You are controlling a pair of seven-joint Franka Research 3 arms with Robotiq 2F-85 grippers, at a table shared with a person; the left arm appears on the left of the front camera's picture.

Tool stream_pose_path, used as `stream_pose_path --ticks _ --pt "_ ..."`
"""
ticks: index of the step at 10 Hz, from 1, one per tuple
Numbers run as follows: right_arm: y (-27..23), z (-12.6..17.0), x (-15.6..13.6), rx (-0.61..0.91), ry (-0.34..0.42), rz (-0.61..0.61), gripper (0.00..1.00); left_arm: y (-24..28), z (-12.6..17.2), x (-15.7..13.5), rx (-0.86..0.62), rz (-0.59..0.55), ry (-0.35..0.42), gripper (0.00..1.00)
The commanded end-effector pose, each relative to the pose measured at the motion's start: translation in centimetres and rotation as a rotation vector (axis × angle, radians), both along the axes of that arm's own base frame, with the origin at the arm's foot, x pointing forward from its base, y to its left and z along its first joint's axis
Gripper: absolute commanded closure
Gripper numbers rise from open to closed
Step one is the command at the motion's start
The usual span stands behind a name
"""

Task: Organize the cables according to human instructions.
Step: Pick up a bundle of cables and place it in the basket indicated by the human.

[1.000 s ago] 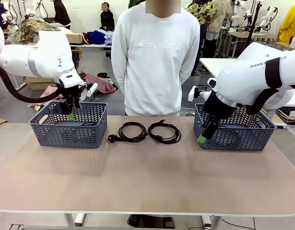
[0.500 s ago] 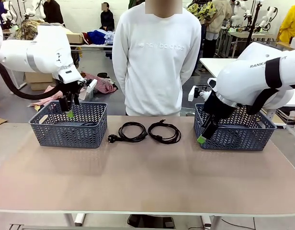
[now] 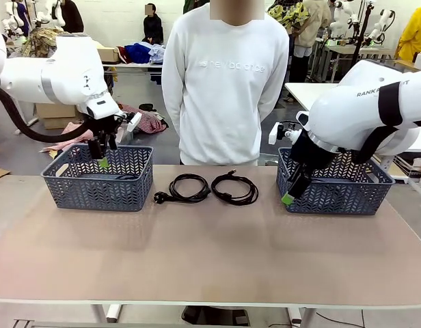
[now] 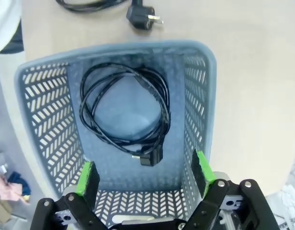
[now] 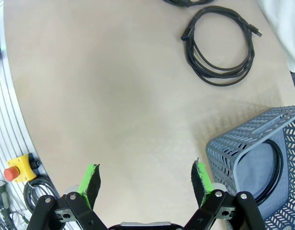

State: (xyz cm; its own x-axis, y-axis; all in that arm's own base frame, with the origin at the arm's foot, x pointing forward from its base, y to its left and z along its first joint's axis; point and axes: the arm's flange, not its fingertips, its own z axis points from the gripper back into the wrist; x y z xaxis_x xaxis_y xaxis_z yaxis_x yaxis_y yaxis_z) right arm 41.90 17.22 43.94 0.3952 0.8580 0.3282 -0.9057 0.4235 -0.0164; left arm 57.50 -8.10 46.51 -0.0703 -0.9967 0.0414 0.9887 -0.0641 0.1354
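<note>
Left fingers [image 4: 85, 178] lifted over basket [image 4: 210, 67] (cable [image 4: 151, 157] inside), spread, empty, right fingers [image 5: 90, 184] alike

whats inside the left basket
One coiled black cable lies flat on the basket floor. Nothing else shows inside. From the front, the lattice wall hides most of it.

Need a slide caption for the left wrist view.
Open left gripper above a lattice basket holding one coiled cable.

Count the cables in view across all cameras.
4. Two lie side by side on the table: left coil and right coil. A third coil lies in the left basket. A fourth coil shows partly inside the right basket, where more may be hidden.
</note>
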Motion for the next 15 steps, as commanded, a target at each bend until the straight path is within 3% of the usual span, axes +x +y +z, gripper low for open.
stream_pose_path --ticks 1,7,10,13,15 --pt "0.1 0.2 0.2 -0.01 -0.006 -0.006 0.0 -1.5 0.8 -1.9 -0.087 0.054 -0.017 0.0" --pt "0.1 0.2 0.2 -0.01 -0.006 -0.006 0.0 -6.9 0.6 -11.5 -0.312 0.125 -0.008 0.0" --pt "0.1 0.2 0.2 -0.01 -0.006 -0.006 0.0 -9.1 -0.5 -15.7 -0.325 0.138 -0.015 0.0" --pt "0.1 0.2 0.2 -0.01 -0.006 -0.006 0.0 -9.8 -1.5 -16.2 -0.339 0.154 0.024 0.0" --pt "0.1 0.2 0.2 -0.01 -0.006 -0.006 0.0 -10.0 -0.9 -16.3 -0.317 0.125 0.008 0.0"
